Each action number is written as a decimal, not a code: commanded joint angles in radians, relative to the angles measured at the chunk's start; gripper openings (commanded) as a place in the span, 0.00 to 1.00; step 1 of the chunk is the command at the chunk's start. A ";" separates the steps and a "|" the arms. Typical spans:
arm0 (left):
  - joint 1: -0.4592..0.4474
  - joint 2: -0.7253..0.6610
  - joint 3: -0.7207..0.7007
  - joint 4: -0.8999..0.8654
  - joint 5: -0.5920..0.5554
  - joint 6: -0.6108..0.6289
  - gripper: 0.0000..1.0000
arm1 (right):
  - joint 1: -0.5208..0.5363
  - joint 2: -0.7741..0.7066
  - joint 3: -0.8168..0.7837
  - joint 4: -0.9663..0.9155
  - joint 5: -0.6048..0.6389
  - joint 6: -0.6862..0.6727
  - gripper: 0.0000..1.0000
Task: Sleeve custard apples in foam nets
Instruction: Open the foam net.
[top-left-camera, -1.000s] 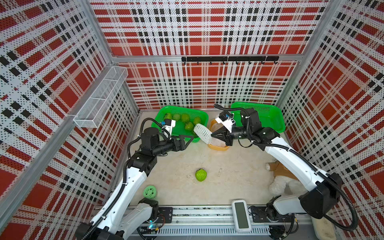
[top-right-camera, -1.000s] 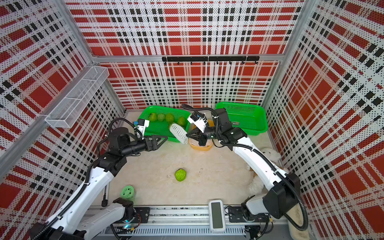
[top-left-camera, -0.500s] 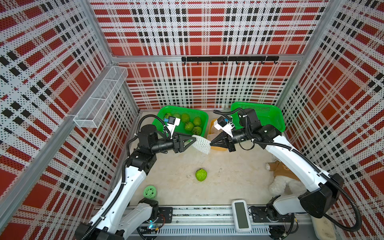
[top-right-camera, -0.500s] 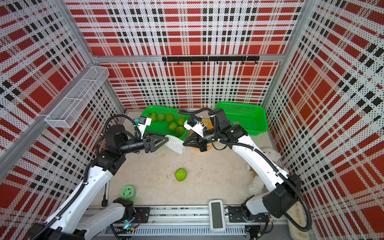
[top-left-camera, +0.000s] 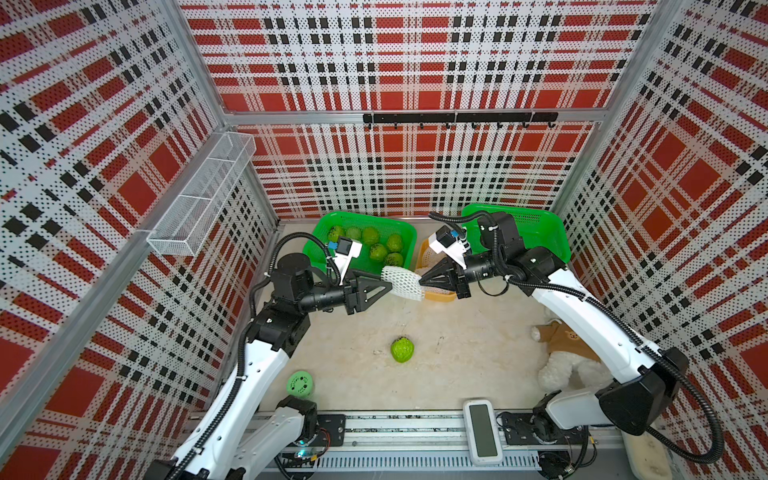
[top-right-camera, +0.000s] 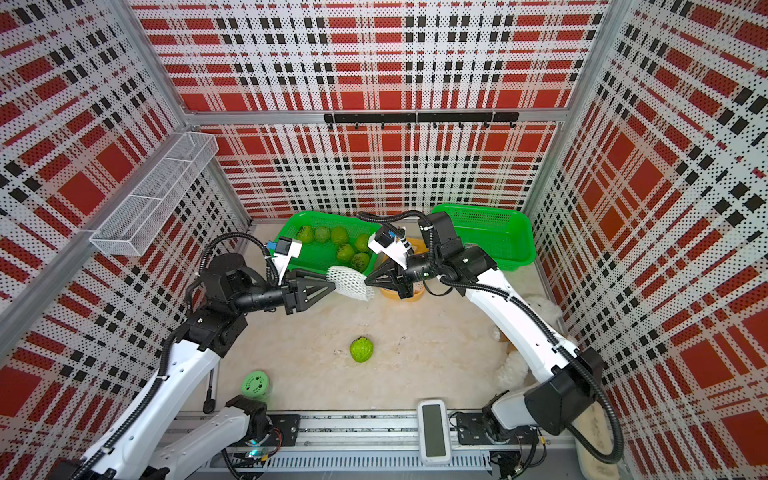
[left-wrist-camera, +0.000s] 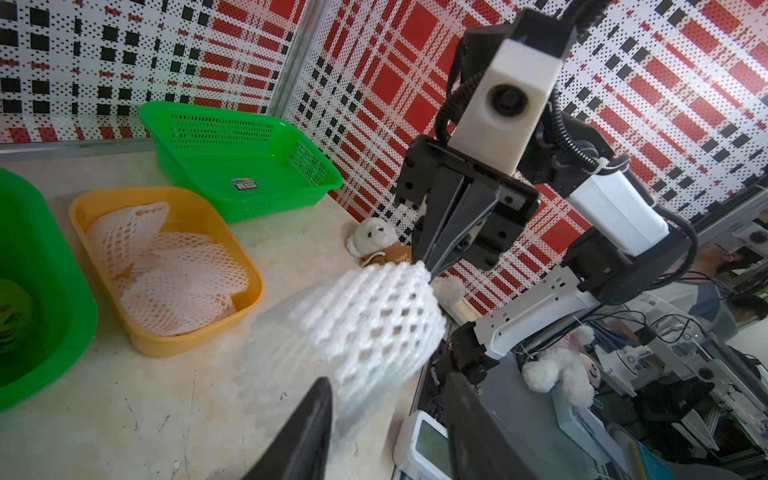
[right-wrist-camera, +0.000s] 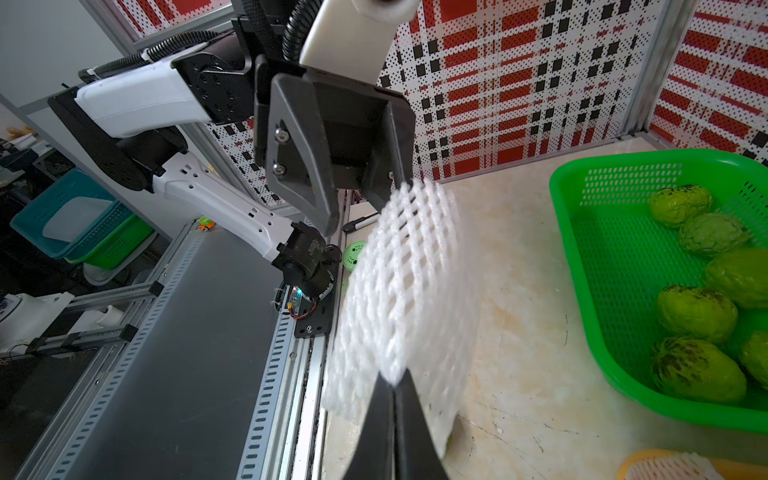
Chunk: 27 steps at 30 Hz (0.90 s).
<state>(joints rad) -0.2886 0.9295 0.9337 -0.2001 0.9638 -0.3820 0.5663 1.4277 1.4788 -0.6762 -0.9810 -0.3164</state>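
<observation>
Left gripper (top-left-camera: 390, 286), jaws apart, straddles one end of the foam net (top-left-camera: 402, 283), whose long axis runs straight across to your right gripper (top-left-camera: 420, 281), clamped shut on the other end; note the loose custard apple (top-left-camera: 402, 350) sits well clear of the net, roughly midway between both arms.

White foam net (top-left-camera: 401, 282) aloft, lying level. One custard apple (top-left-camera: 402, 350) on worktop (top-left-camera: 457, 374), its 6 o'clock; six custard apples (top-left-camera: 378, 251) in green basket (top-left-camera: 386, 224), 11 o'clock.
</observation>
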 joint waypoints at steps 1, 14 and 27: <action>0.000 0.006 -0.007 0.015 0.008 0.018 0.45 | 0.004 -0.001 0.026 0.030 -0.024 0.003 0.00; 0.021 0.006 -0.055 0.181 0.053 -0.040 0.00 | -0.018 -0.031 -0.012 0.110 0.074 0.090 0.40; 0.122 -0.022 -0.148 0.490 0.191 -0.214 0.00 | -0.083 -0.138 -0.204 0.300 -0.076 0.190 0.22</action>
<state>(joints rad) -0.1783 0.9226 0.8051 0.1410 1.1042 -0.5144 0.4728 1.3014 1.2980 -0.4618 -0.9859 -0.1299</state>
